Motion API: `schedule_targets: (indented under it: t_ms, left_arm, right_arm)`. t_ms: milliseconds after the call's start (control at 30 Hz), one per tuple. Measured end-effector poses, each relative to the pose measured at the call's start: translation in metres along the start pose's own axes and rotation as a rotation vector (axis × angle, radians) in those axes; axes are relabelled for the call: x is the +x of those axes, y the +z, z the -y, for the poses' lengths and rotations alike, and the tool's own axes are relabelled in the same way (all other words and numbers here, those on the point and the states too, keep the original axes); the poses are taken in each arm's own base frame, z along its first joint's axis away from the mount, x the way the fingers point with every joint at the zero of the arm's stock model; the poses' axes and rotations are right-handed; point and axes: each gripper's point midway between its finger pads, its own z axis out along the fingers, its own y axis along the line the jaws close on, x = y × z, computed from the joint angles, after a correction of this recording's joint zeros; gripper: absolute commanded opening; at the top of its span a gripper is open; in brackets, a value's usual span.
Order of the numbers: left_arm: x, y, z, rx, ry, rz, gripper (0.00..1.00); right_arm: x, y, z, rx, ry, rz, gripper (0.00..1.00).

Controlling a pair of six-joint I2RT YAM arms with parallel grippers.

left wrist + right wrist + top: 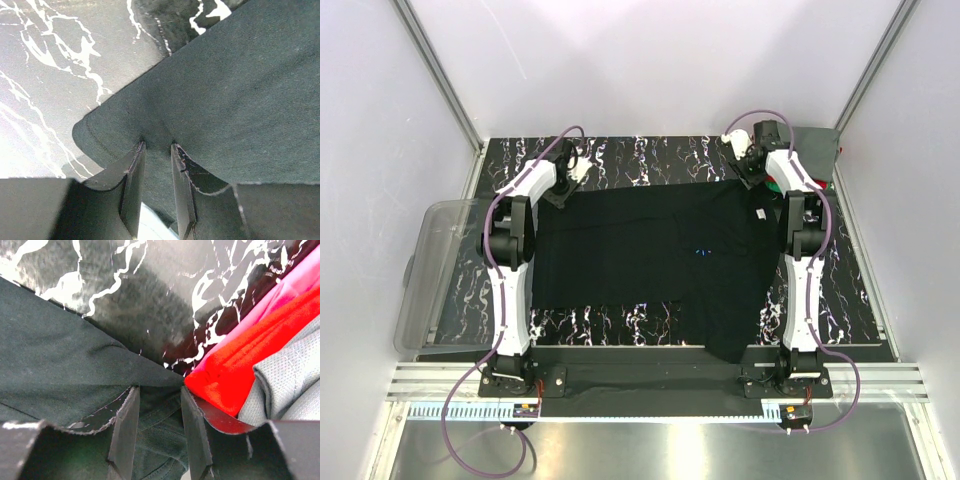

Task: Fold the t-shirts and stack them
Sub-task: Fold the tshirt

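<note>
A black t-shirt (650,250) lies spread flat on the marbled table, with a white neck tag (760,213) and a tiny blue logo (699,251). My left gripper (563,185) is at its far left corner, jaws slightly open over the black cloth (240,90). My right gripper (752,172) is at the far right corner, jaws partly open at the shirt's edge. A red folded shirt (240,365) and a grey one (295,375) lie just right of the right gripper.
A clear plastic bin (435,270) sits off the table's left edge. The folded stack (815,165) is in the back right corner. A flap of the black shirt (730,335) reaches the near edge by the right arm's base. Walls close in on three sides.
</note>
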Motion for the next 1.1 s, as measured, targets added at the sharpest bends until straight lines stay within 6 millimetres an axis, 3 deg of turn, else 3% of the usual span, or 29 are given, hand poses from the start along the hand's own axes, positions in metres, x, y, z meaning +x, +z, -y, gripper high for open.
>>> schedule_targets:
  t_ms: [267, 400, 467, 533, 667, 700, 767, 833, 900, 1000, 1100]
  left_arm:
    - [-0.005, -0.001, -0.002, -0.01, 0.017, 0.006, 0.35]
    - [-0.015, -0.023, 0.004, -0.013, 0.038, 0.039, 0.38]
    - [-0.031, -0.056, 0.012, -0.022, 0.063, 0.1, 0.41]
    - [-0.05, -0.107, 0.024, -0.035, 0.096, 0.201, 0.41]
    - [-0.06, -0.206, 0.052, -0.036, 0.146, 0.411, 0.42]
    - [-0.051, -0.223, 0.059, -0.029, 0.155, 0.44, 0.42]
    - [-0.023, -0.235, 0.069, -0.015, 0.16, 0.452, 0.41]
    - [0.014, -0.22, 0.083, 0.025, 0.167, 0.389, 0.4]
    - [0.054, -0.191, 0.102, 0.09, 0.181, 0.275, 0.4]
    - [0.115, -0.154, 0.131, 0.189, 0.205, 0.097, 0.4]
    - [0.144, -0.143, 0.143, 0.232, 0.224, 0.016, 0.41]
  right_arm:
    - [-0.003, 0.0, 0.001, 0.013, -0.006, 0.003, 0.45]
    - [0.005, -0.022, -0.009, -0.004, 0.002, -0.009, 0.47]
    - [0.009, -0.046, -0.018, -0.019, -0.001, -0.009, 0.47]
    - [0.006, -0.085, -0.028, -0.03, -0.025, 0.033, 0.48]
    - [0.006, -0.188, -0.065, -0.055, -0.152, 0.2, 0.48]
    - [0.013, -0.212, -0.08, -0.064, -0.203, 0.238, 0.48]
    - [0.032, -0.247, -0.113, -0.079, -0.343, 0.304, 0.48]
    - [0.06, -0.259, -0.147, -0.117, -0.462, 0.327, 0.48]
    - [0.1, -0.259, -0.188, -0.191, -0.585, 0.32, 0.48]
    - [0.162, -0.251, -0.23, -0.294, -0.721, 0.266, 0.48]
    - [0.197, -0.255, -0.256, -0.331, -0.86, 0.278, 0.5]
